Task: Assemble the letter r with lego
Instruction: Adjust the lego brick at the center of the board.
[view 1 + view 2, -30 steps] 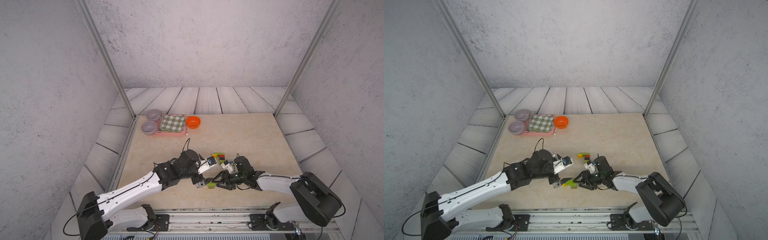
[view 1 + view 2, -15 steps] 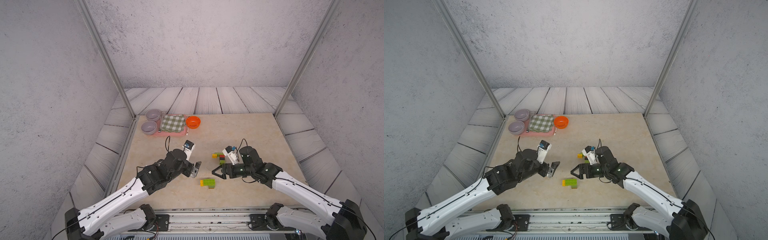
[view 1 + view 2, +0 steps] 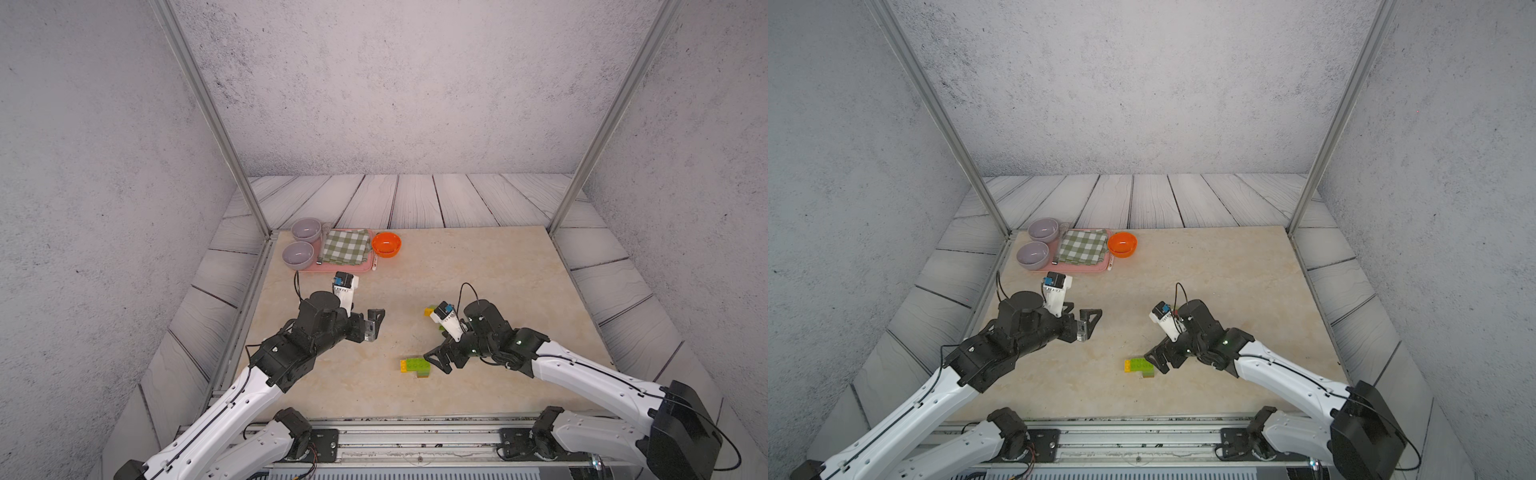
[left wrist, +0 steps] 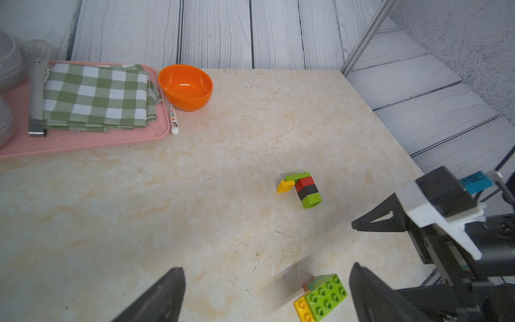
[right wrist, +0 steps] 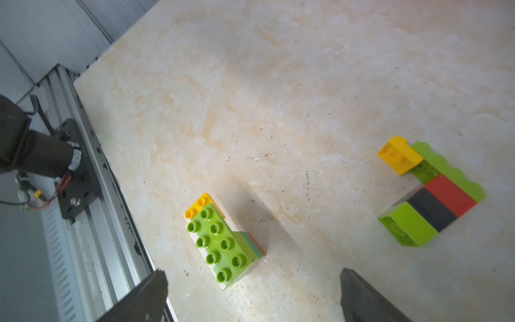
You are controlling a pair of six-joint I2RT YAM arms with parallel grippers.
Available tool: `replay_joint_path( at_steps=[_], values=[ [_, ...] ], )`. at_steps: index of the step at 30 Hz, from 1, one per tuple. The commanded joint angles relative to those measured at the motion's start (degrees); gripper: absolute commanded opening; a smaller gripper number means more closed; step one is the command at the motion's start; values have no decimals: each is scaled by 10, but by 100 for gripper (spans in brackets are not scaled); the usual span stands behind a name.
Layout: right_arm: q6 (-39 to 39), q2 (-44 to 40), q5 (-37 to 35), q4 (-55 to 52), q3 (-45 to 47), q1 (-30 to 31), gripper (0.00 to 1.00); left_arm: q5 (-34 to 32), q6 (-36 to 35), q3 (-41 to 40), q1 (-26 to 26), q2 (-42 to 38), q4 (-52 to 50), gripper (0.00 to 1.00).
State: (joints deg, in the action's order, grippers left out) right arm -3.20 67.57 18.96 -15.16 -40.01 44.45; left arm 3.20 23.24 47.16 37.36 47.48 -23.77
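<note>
Two grippers, left gripper point(image 3: 373, 325) and right gripper point(image 3: 435, 361): both spread wide, empty, now drawn apart. One lime-black-red-yellow cluster point(image 4: 304, 189), centre-right of frame, lying flat. One lime-and-yellow stack point(image 3: 415, 366), lower centre, just released by the right gripper; joining apparently remains.

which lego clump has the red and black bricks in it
The clump lying on its side, with a yellow brick at one end. The other clump, studs up, shows only green, yellow and brown.

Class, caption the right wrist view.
Open right pincer near a green lego block, a striped lego stack farther off.
</note>
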Motion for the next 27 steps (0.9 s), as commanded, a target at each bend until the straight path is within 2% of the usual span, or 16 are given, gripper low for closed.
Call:
replay_joint_path(
  at_steps=[1, 8, 15, 27],
  values=[
    [116, 36, 21, -23, -13, 33, 97, 19, 1, -13, -9, -7, 1, 97],
    [182, 90, -56, -70, -44, 55, 95, 24, 0, -13, -16, -9, 0, 97],
    [191, 127, -43, -64, -61, 56, 87, 30, -4, -12, -27, -11, -6, 97],
    [193, 184, 25, -73, -92, 56, 60, 33, -3, -22, -41, -30, -15, 96]
  ],
)
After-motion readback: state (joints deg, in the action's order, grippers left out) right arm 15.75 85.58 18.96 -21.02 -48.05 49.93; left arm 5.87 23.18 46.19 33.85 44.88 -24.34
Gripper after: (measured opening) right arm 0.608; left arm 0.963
